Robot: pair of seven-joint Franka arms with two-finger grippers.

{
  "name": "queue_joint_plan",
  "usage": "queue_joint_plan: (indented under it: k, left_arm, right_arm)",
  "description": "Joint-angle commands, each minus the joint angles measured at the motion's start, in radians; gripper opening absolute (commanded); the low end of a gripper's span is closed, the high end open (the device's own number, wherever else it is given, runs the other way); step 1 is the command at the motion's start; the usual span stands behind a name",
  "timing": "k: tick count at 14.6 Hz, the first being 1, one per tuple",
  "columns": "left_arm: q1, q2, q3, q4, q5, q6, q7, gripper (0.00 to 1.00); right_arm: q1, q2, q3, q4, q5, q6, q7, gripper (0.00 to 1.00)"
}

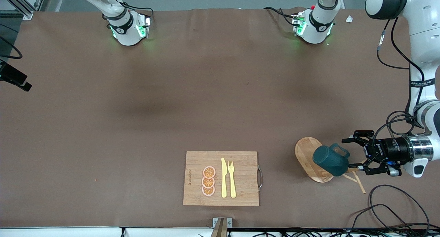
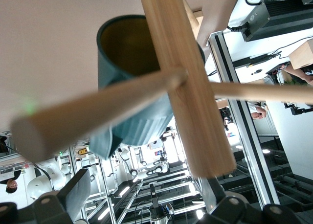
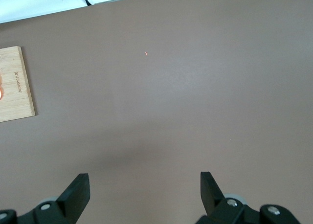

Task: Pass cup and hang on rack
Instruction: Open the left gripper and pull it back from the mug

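Note:
The dark teal cup (image 1: 330, 160) hangs tilted on the wooden rack, whose oval base (image 1: 304, 152) stands toward the left arm's end of the table. My left gripper (image 1: 354, 153) is level beside the cup's handle, open and apart from it. In the left wrist view the cup (image 2: 132, 121) shows its tan inside past the thick post (image 2: 190, 87), and a peg (image 2: 88, 116) crosses it; the left gripper (image 2: 146, 204) holds nothing. The right gripper (image 3: 145, 187) is open over bare table and at the left edge of the front view.
A bamboo cutting board (image 1: 240, 161) with orange slices, a yellow knife and a fork lies near the table's front edge. Black cables (image 1: 395, 209) loop under the left arm. The board's corner (image 3: 14, 84) shows in the right wrist view.

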Motion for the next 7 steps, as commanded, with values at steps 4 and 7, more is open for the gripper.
queue_joint_plan:
  k: [4, 7]
  left_arm:
    - [-0.054, -0.134, 0.008, -0.008, 0.161, 0.005, -0.031, 1.00]
    - [-0.077, -0.206, -0.001, -0.008, 0.305, 0.017, -0.004, 1.00]
  right_arm:
    - [-0.012, -0.004, 0.009, 0.006, 0.010, -0.011, 0.001, 1.00]
    - [-0.012, -0.004, 0.009, 0.006, 0.010, -0.011, 0.000, 1.00]
